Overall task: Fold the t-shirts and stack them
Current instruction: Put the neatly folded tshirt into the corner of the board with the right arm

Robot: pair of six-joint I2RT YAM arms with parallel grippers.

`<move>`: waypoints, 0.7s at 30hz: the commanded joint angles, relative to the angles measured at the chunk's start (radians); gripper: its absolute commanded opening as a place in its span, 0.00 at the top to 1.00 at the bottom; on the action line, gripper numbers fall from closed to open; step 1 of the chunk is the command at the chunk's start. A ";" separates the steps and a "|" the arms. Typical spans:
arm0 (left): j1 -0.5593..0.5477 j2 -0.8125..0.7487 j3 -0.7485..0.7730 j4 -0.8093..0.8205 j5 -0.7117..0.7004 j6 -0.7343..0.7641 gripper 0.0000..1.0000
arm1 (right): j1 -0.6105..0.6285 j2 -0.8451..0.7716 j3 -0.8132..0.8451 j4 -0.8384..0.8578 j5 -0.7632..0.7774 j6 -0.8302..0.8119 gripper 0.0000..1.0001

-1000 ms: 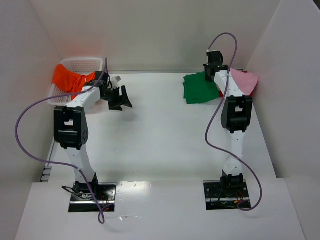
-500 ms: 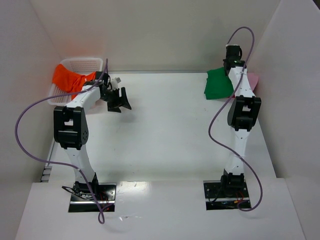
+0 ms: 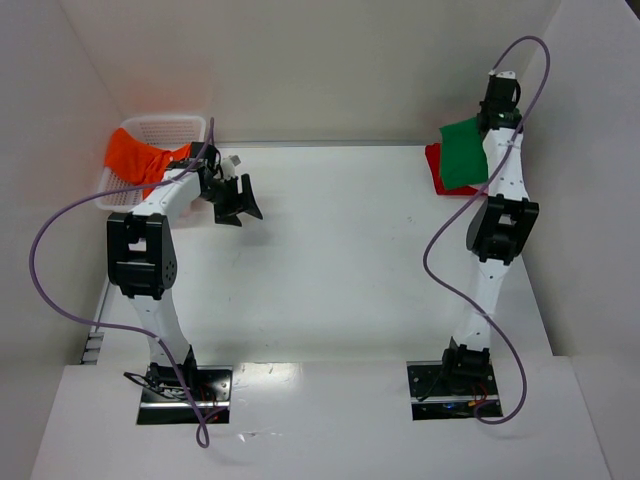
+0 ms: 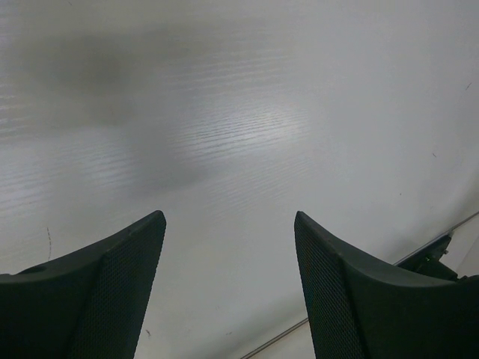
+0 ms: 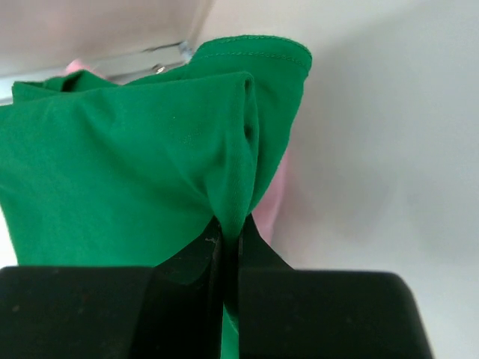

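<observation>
My right gripper (image 5: 230, 224) is shut on a bunched fold of the bright green t-shirt (image 5: 135, 149). In the top view this green t-shirt (image 3: 462, 152) hangs at the far right corner above a red t-shirt (image 3: 434, 166). A sliver of pink t-shirt (image 5: 275, 196) shows behind the green cloth in the right wrist view. An orange t-shirt (image 3: 135, 158) drapes over the white mesh basket (image 3: 165, 126) at the far left. My left gripper (image 3: 238, 203) stands open just right of the basket, with only bare table between its fingers (image 4: 120, 284).
White walls close in the table on the left, back and right; the right arm (image 3: 498, 225) stretches along the right wall. Purple cables loop off both arms. The table's edge seam (image 4: 284, 336) shows under the left gripper.
The right arm has swung right and toward the back corner, carrying the green t-shirt off the table and over the red one. The left arm has not moved.
</observation>
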 commanded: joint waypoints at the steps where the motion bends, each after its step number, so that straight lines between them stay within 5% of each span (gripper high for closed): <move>1: -0.001 -0.010 0.020 -0.014 0.001 -0.025 0.22 | -0.026 0.007 0.069 0.090 0.020 0.003 1.00; 5: -0.001 0.001 0.042 -0.030 -0.008 -0.034 0.22 | -0.026 0.062 0.069 0.094 0.039 0.003 1.00; 8: -0.001 0.006 0.051 -0.034 -0.017 -0.043 0.22 | -0.026 0.094 0.069 0.104 0.043 0.003 0.89; 13: -0.001 0.016 0.051 -0.043 -0.017 -0.057 0.22 | -0.026 0.114 0.078 0.097 0.025 0.022 0.41; 19: -0.024 0.021 0.060 -0.038 -0.017 -0.071 0.22 | -0.026 0.084 0.148 0.051 -0.040 0.089 0.02; 21: -0.029 0.021 0.051 -0.034 -0.017 -0.071 0.22 | -0.026 0.054 0.189 0.030 -0.062 0.109 0.00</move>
